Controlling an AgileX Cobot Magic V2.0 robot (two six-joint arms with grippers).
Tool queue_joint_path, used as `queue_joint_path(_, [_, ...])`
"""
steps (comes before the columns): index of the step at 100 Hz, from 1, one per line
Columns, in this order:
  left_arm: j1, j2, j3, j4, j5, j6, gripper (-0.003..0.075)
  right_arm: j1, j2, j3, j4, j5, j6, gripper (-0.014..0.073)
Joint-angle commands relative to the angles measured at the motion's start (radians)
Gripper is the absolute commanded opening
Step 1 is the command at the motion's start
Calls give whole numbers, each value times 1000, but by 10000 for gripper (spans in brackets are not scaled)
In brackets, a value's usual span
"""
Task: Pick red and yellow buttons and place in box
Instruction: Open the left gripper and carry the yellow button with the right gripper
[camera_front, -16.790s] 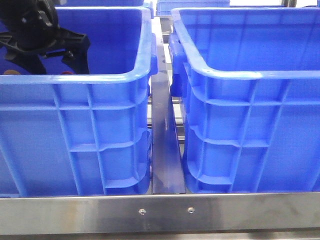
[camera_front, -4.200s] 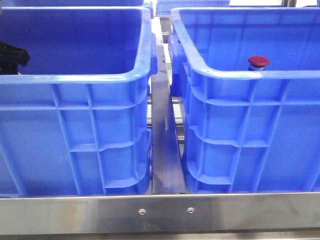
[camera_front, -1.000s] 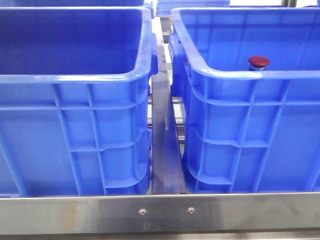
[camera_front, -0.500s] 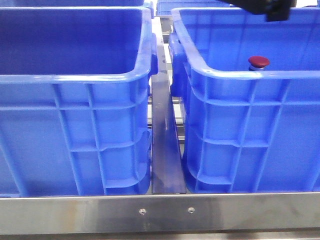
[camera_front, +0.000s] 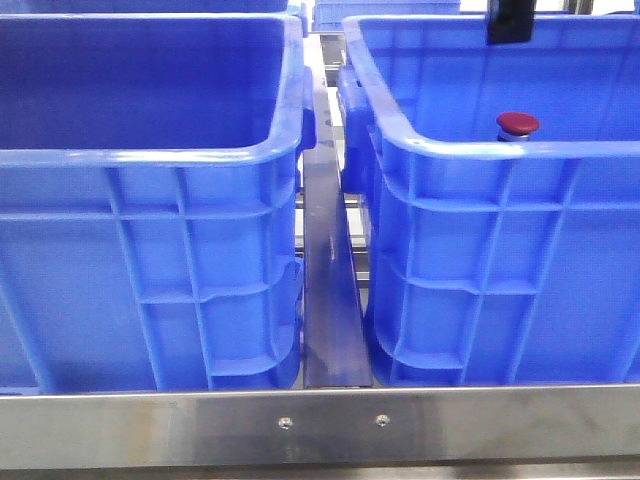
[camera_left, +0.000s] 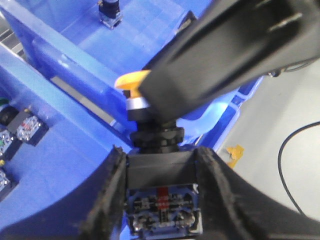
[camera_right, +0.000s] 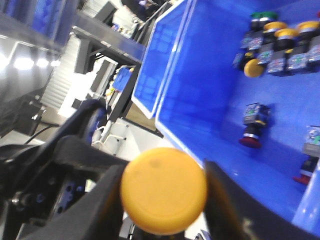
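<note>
The yellow button (camera_left: 159, 170) is off the counter (camera_front: 320, 425), held in the air and out of the front view, so its place over the counter cannot be told. The left gripper (camera_left: 161, 152) has its fingers closed to a narrow gap on the button's dark square body, with the collar and cap standing proud. In the left wrist view a finger of the right gripper (camera_right: 162, 170) lies across the collar. The right wrist view shows its fingers flanking the yellow cap closely, but whether they press on it I cannot tell.

Toward the counter's right edge stands the box (camera_front: 480, 150), with the red button (camera_front: 517, 124) showing just over its near rim.

The button looks light and rigid, and its smooth domed cap is likely slippery. The flat-sided body or the ribbed collar should give the surer hold. The terminals at the base look like the delicate part.
</note>
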Motion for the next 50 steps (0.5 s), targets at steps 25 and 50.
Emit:
queue_joint_path(25, [-6,-24,-29,-1,-49,-3,62,1,-22,-33,116,78,-6,58])
queue_joint_path(50, [-6,-24,-29,-1,-40,-3,512,1,-22,-33,116,78,-25,58])
